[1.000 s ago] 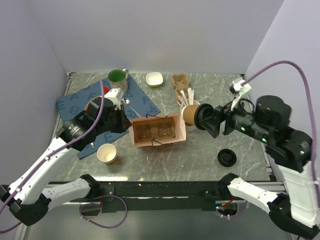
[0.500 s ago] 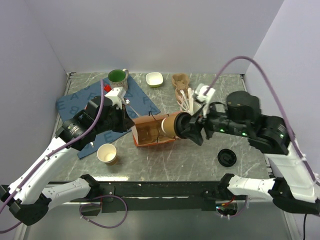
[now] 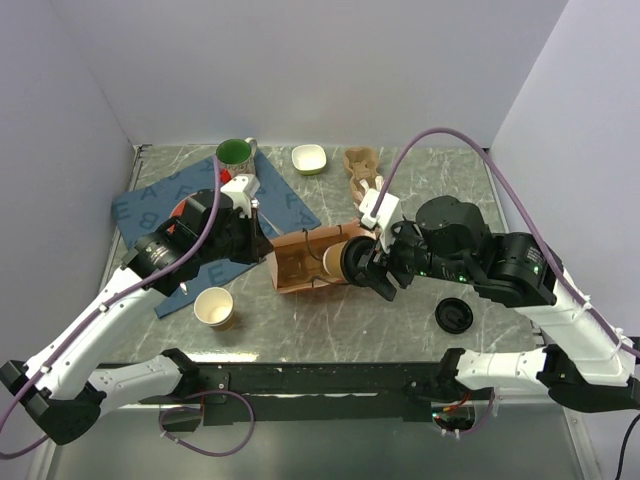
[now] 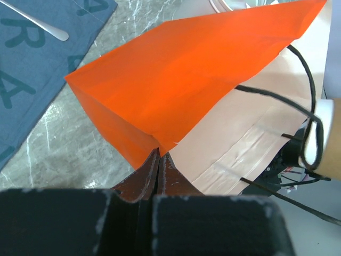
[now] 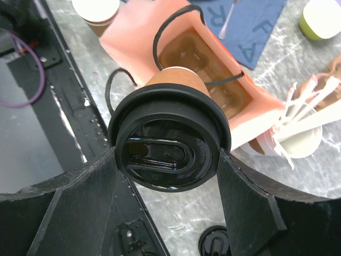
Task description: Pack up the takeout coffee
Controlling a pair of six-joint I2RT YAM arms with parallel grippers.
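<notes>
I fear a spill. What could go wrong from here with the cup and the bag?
1. The right hand grips the takeout coffee at its lid, tilted sideways; the lid might pop off.
2. A black cord handle loops over the mouth of the paper bag and could snag the cup.
3. The left hand pinches only one edge; the bag may shift.

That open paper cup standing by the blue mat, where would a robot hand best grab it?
Probably the round side wall just under the rim, where the rolled edge stiffens it. The paper cup stands upright, mouth open, so come in level from its right; the blue mat lies close on its left.
</notes>
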